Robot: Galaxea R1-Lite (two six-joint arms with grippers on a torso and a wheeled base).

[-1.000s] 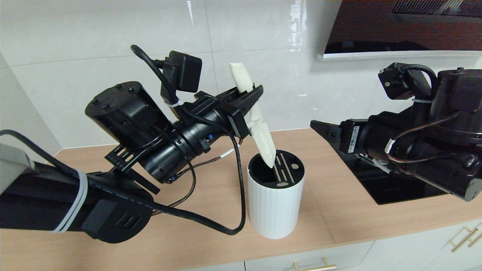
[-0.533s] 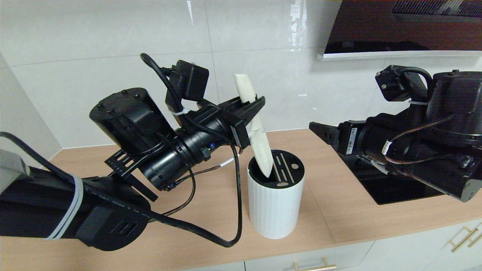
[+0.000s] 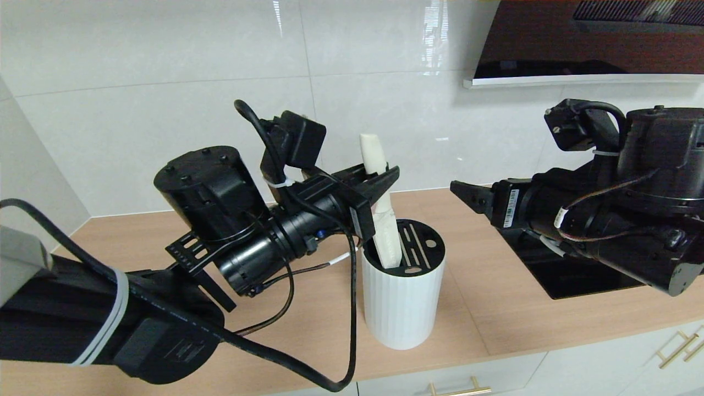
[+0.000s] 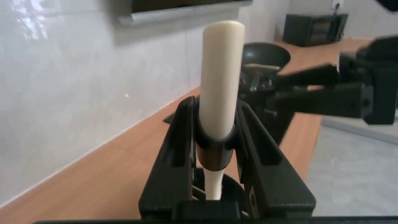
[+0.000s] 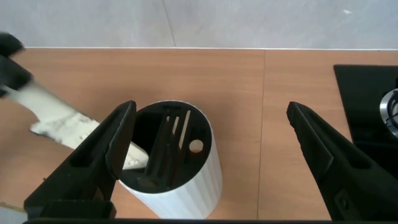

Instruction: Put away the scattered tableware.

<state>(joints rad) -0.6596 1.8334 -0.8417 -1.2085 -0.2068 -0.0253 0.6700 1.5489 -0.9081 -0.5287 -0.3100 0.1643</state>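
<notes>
Step in hand: inserting the knife. On the countertop [image 3: 467,308] stands the white ribbed holder [image 3: 401,302]. The knife [image 3: 386,236] is tilted, with its blade tip inside the holder's wide compartment beside the narrow slots. The left gripper [image 3: 385,179] is clenched on the knife's handle above the rim. Next move, as judged: lower the knife until it seats, then release it. The right gripper [image 3: 466,193] hangs with fingers spread and nothing between them, beyond the holder at the edge of the cooktop [image 3: 572,280]. Count: one holder, one knife, two grippers, one cooktop.
</notes>
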